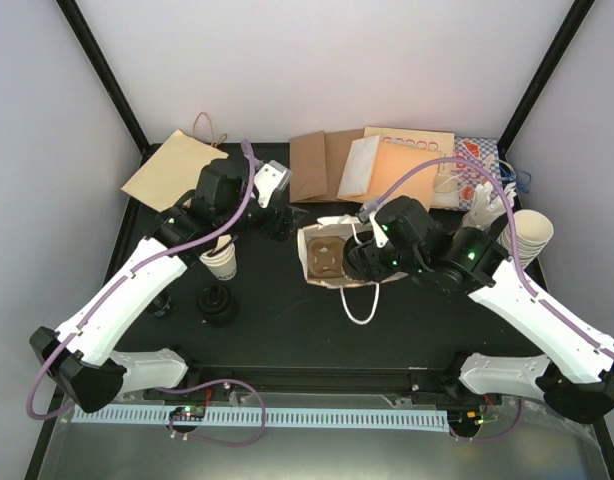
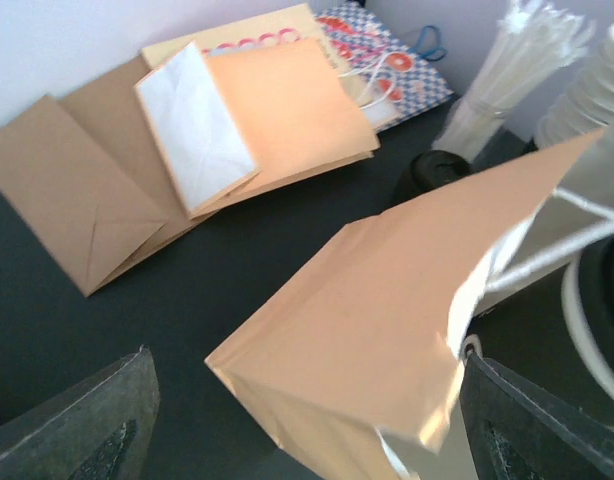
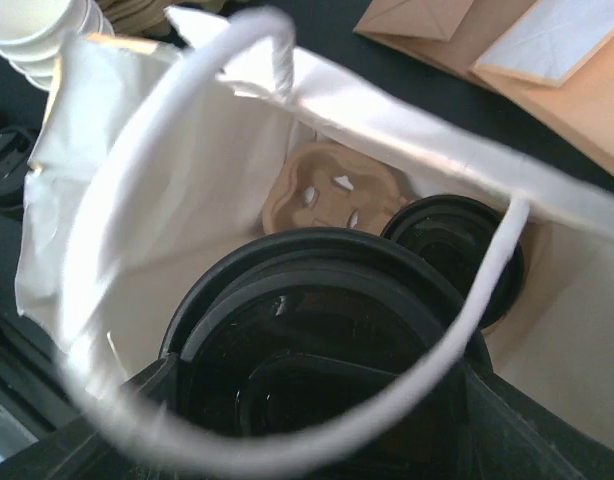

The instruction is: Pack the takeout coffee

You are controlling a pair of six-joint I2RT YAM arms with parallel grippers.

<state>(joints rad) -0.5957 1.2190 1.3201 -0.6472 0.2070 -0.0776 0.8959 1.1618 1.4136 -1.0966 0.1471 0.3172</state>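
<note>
A white paper bag (image 1: 317, 232) stands open mid-table with a brown pulp carrier (image 1: 325, 258) inside. In the right wrist view my right gripper (image 3: 317, 410) is inside the bag (image 3: 167, 190), shut on a takeout coffee cup whose black lid (image 3: 307, 330) fills the view. A second black-lidded cup (image 3: 452, 250) sits in the carrier (image 3: 327, 190) beside it. In the top view my right gripper (image 1: 355, 262) covers both cups. My left gripper (image 1: 279, 222) is open at the bag's left side; the bag's corner (image 2: 387, 330) lies between its spread fingers (image 2: 87, 430).
Flat paper bags (image 1: 372, 160) lie along the back, a brown one (image 1: 172, 168) at back left. Stacks of lidless cups (image 1: 527, 235) and straws (image 1: 487, 205) stand at right. Lidless cups in a stack and black lids (image 1: 217, 305) sit at left.
</note>
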